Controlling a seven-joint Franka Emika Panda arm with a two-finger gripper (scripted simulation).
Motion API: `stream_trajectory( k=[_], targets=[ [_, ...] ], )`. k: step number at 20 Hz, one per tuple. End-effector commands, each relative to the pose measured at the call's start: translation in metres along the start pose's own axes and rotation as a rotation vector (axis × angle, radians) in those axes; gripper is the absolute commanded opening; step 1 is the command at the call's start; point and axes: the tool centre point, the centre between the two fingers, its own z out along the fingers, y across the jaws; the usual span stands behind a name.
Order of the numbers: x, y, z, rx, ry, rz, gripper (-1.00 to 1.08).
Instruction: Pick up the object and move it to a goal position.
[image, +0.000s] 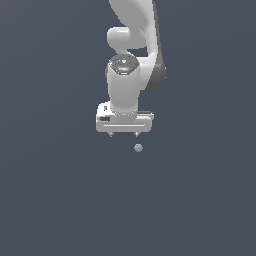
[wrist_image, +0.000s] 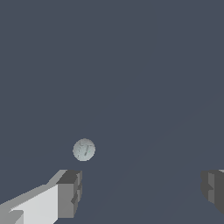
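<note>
The object is a tiny pale grey-green speckled ball (image: 138, 147) lying on the dark grey floor. In the wrist view the ball (wrist_image: 84, 149) sits just beyond one fingertip, off the line between the two fingers. My white gripper (image: 124, 134) hangs over the floor, a little to the exterior view's left of the ball and apart from it. Its jaws are spread wide and hold nothing. Both dark fingertips (wrist_image: 70, 192) show in the wrist view with a broad gap between them (wrist_image: 141, 192).
The white arm (image: 131, 55) rises behind the gripper towards the top of the exterior view. The floor (image: 60, 200) is a plain dark grey surface with no other objects in view.
</note>
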Motion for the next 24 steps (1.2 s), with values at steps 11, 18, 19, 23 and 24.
stream_trajectory(
  k=[11,18,19,23,24],
  targets=[
    [-0.01,-0.001,0.012,0.006,-0.04,-0.042,1.0],
    [-0.01,-0.005,0.017,0.007,-0.037,-0.038,1.0],
    [-0.01,-0.007,0.02,0.007,-0.036,-0.037,1.0],
    [-0.011,-0.018,0.034,0.009,-0.031,-0.029,1.0],
    [-0.012,-0.021,0.038,0.01,-0.029,-0.026,1.0]
  ],
)
